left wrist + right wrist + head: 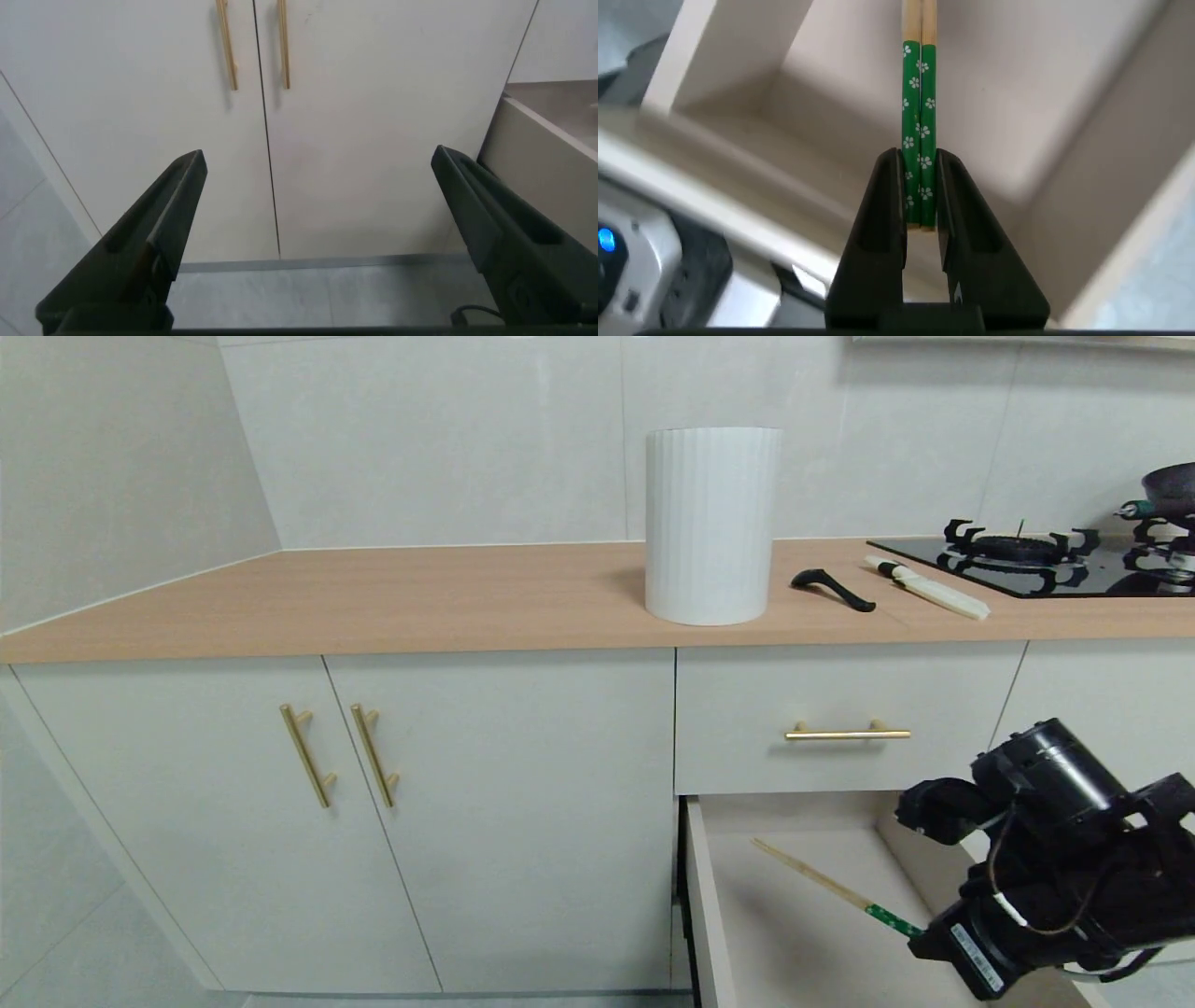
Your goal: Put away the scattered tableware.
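Chopsticks [822, 882], pinched in the right gripper [922, 191], point toward ten o'clock over the open drawer [702, 896]; the left gripper [318, 210] gapes wide.

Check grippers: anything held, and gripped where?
Right gripper holds a pair of chopsticks by the green flowered end, at the open drawer. Left gripper is open, empty.

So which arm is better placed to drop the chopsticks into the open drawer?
Right. The right gripper is shut on the chopsticks, which point into the open drawer. The left gripper is open and empty, facing the cabinet doors.
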{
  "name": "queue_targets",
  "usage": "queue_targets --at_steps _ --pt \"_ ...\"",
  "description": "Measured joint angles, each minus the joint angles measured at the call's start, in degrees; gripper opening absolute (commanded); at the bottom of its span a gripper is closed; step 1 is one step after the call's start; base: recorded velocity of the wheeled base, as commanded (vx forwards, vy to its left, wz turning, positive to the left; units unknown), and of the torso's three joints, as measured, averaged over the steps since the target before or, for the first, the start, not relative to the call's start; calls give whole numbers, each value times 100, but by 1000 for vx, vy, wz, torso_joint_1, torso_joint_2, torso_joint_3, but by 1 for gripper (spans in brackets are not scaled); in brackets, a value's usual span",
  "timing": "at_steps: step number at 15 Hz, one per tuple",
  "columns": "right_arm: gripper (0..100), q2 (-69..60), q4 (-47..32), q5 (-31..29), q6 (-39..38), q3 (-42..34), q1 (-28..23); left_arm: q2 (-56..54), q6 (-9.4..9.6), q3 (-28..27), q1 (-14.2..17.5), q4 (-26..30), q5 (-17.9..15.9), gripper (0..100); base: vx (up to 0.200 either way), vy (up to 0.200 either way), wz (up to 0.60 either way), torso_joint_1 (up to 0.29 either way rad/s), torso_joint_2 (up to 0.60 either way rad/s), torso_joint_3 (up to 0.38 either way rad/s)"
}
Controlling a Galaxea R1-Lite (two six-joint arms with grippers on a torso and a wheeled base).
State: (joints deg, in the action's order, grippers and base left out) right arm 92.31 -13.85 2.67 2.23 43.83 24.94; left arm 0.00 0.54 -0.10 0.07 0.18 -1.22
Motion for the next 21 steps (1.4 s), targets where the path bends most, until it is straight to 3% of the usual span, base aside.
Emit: queue_targets --at_steps 8,21 --pt "0 2544 121 22 -1901 1687 132 0 0 0 0 0 -1 100 0 0 0 0 0 0" --pt "0 3705 121 -40 -2243 2044 405 0 -2 0 -2 0 -1 100 0 0 0 0 0 0"
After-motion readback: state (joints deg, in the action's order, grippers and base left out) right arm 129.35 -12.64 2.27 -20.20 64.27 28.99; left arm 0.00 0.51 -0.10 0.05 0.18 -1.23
